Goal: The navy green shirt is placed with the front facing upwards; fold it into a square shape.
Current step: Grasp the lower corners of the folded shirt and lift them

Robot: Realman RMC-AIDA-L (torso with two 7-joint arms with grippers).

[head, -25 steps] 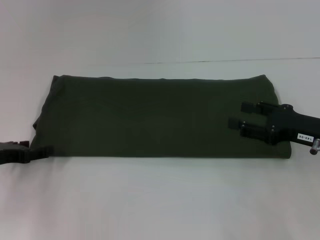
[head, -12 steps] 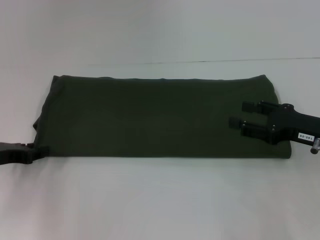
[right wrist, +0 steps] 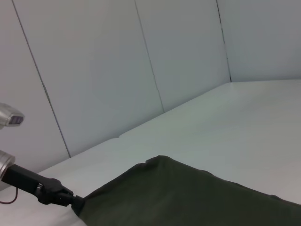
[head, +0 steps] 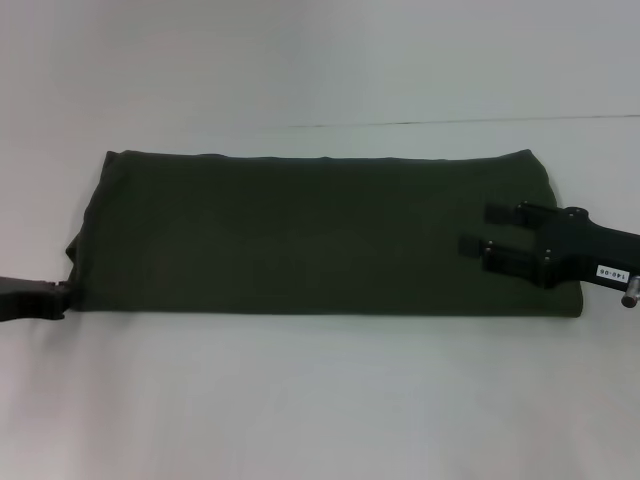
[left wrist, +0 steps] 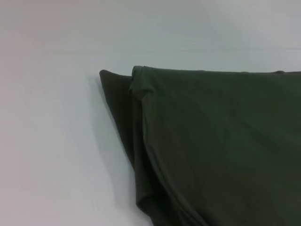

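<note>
The navy green shirt (head: 320, 235) lies on the white table, folded into a long dark olive strip running left to right; no lettering shows. My right gripper (head: 478, 230) is open above the strip's right end, its two black fingers (head: 500, 212) spread over the cloth. My left gripper (head: 55, 298) sits at the strip's near-left corner, its tip touching the cloth edge. In the left wrist view, the shirt (left wrist: 221, 150) shows stacked layers at that corner. The right wrist view shows the shirt (right wrist: 188, 197) with the left gripper (right wrist: 70, 200) at its far corner.
The white table (head: 320, 400) stretches around the shirt, with a thin seam line (head: 450, 122) behind it. Pale wall panels (right wrist: 117, 70) stand beyond the table in the right wrist view.
My left gripper has drawn back leftward, from overlapping the shirt's near-left corner to just touching its edge. The right gripper has barely moved, and the shirt lies as before.
</note>
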